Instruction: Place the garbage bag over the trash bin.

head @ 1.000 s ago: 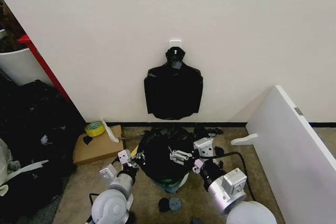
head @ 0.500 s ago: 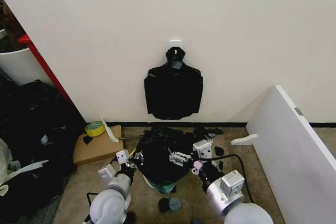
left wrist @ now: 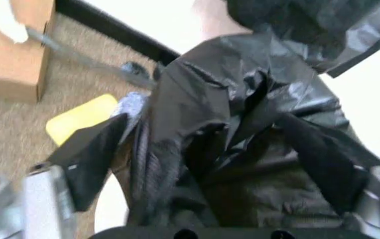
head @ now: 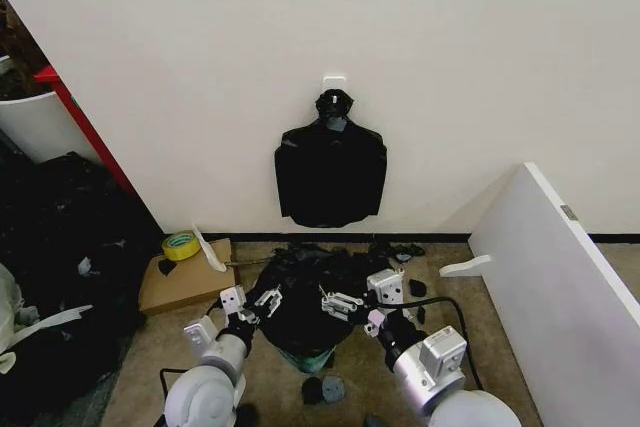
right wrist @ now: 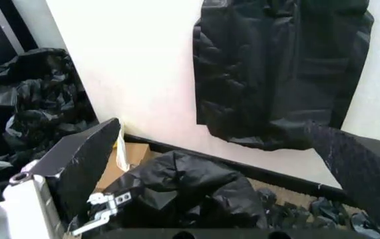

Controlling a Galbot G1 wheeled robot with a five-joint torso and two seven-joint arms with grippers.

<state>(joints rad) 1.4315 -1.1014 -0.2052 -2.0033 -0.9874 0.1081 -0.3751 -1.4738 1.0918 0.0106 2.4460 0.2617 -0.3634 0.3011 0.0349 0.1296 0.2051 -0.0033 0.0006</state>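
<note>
**Both claws spread at the bagged bin, low against the wall**

The left gripper (head: 262,300) sits at the left flank of the garbage bag (head: 305,292), its fingers apart; in the left wrist view the dark finger pads (left wrist: 93,154) stand wide on either side of the crinkled black plastic (left wrist: 243,134) without pinching it. The right gripper (head: 338,302) is at the bag's right side, its pale fingers also spread and held in the air above the plastic. The bag is draped over the trash bin (head: 305,357), of which a pale green strip at the base peeks out below the plastic.

The bin stands on beige carpet (head: 150,367) near the foot of a white wall (head: 450,67). On the wall above hangs a flat shirt-shaped bundle of black bags (head: 330,172) from a white hook (head: 334,80). To the left lies a cardboard box (head: 185,277) with a roll of yellow-green tape (head: 180,245) on it, and beyond that a heap of black bags (head: 60,237). A white panel (head: 560,287) leans on the right. Small black scraps (head: 325,388) lie on the carpet just in front of the bin.

The box on one side and the panel on the other stand apart from the bin, with bare carpet between them.

Compared with a second ago, the left gripper has opened from nearly closed to wide apart, and the bag and the visible part of the bin's base look about the same.
</note>
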